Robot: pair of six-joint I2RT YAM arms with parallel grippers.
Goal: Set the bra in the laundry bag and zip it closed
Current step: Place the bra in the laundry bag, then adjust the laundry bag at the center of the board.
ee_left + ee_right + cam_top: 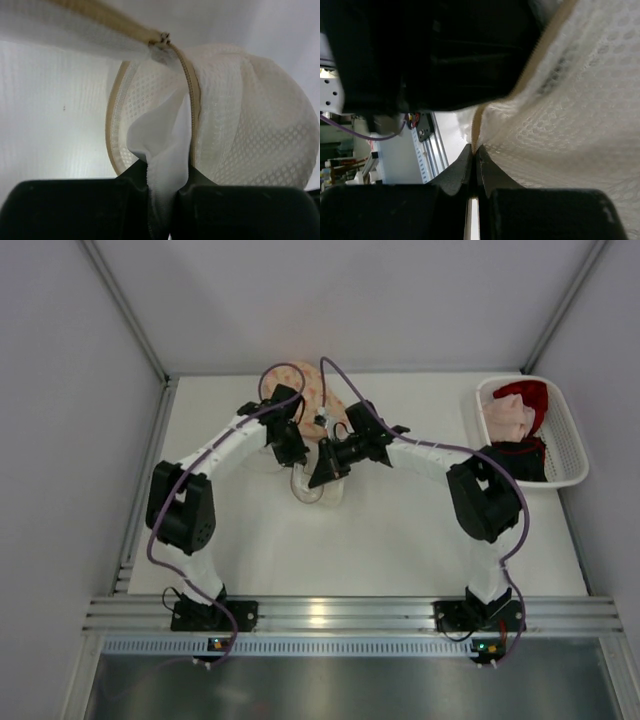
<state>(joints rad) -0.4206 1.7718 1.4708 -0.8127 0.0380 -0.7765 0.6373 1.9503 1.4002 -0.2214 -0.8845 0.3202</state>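
Meeting near the table's (400, 540) middle, both arms reach the laundry bag (335, 408). Left wrist: left gripper (162, 175) clenched on white cloth in the bag's opening. Right wrist: right gripper (474, 152) pinched tight on zipper tape.

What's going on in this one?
Both arms meet at the laundry bag near the middle of the table. The left tool is pinched on white cloth at the bag's opening. The right tool is closed on the bag's edge, along the zip. The zip is not closed yet. A basket of clothes sits off to the right.
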